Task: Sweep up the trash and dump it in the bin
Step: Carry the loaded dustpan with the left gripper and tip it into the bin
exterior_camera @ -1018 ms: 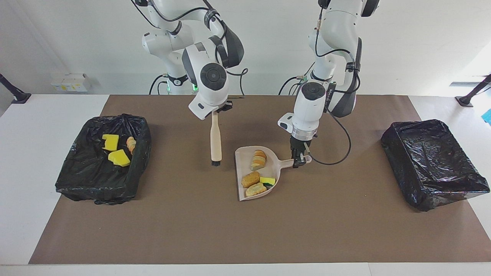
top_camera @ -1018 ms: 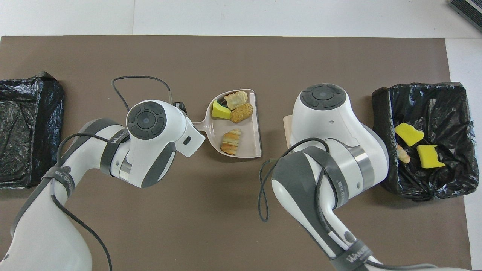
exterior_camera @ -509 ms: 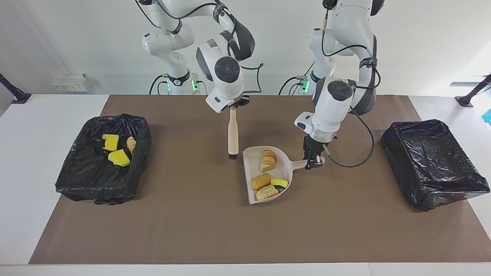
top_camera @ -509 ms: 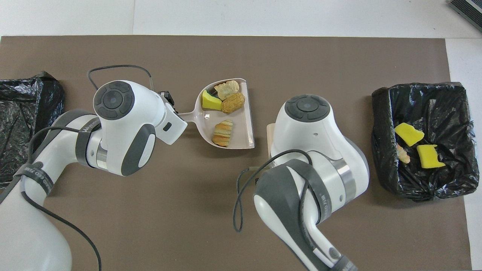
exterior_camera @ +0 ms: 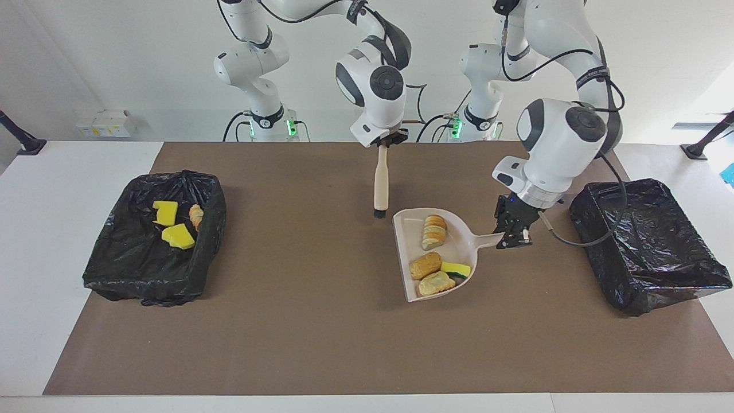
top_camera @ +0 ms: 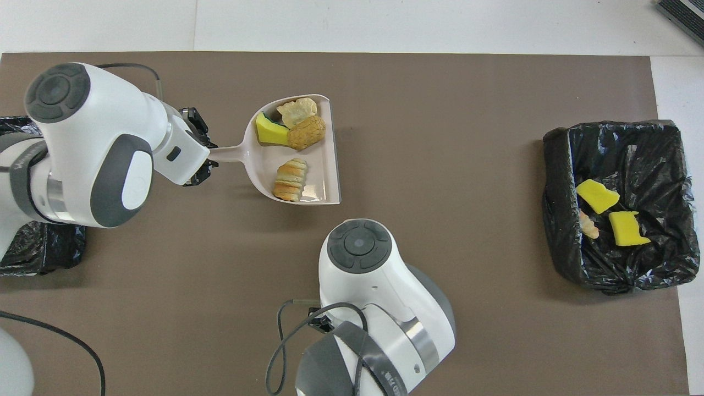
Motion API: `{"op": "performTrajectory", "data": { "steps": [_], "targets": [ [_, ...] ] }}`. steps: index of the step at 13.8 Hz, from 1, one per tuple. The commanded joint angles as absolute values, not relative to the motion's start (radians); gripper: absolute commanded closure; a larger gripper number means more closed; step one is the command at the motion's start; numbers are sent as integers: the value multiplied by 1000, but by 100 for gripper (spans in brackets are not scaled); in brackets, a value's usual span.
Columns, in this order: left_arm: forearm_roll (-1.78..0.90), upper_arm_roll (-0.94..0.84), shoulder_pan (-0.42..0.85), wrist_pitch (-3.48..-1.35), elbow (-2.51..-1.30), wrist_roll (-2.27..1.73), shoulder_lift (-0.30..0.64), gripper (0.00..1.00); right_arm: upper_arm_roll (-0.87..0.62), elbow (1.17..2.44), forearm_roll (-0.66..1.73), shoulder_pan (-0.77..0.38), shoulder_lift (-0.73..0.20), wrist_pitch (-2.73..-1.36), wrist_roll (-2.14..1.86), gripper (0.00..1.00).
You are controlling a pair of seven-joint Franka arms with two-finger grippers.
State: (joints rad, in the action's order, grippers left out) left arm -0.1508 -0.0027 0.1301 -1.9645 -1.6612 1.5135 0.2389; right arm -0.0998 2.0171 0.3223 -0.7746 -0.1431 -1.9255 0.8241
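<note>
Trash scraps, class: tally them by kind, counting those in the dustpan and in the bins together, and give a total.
Sponge chunks: 3 (1 in the dustpan, 2 in the bin at the right arm's end)
Bread-like pieces: 4 (3 in the dustpan, 1 in that bin)
Total: 7

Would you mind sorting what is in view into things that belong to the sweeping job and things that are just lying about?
Job:
- dustpan carrying scraps, gripped by the left gripper
- brush, gripped by the right gripper
- bin holding scraps
- second bin, beside the left gripper

Lying about:
- white box near the wall
</note>
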Motion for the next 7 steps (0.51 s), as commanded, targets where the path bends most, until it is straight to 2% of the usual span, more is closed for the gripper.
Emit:
{"op": "performTrajectory", "data": {
  "steps": [1, 7],
  "targets": [
    [-198, -15, 13, -1885, -1623, 1658, 232, 100, -95, 2106, 344, -776, -109, -1980, 793, 100],
    [-271, -15, -204, -1735, -1530, 1886, 232, 100, -92, 2126, 336, -770, -101, -1957, 687, 100]
  ]
}}
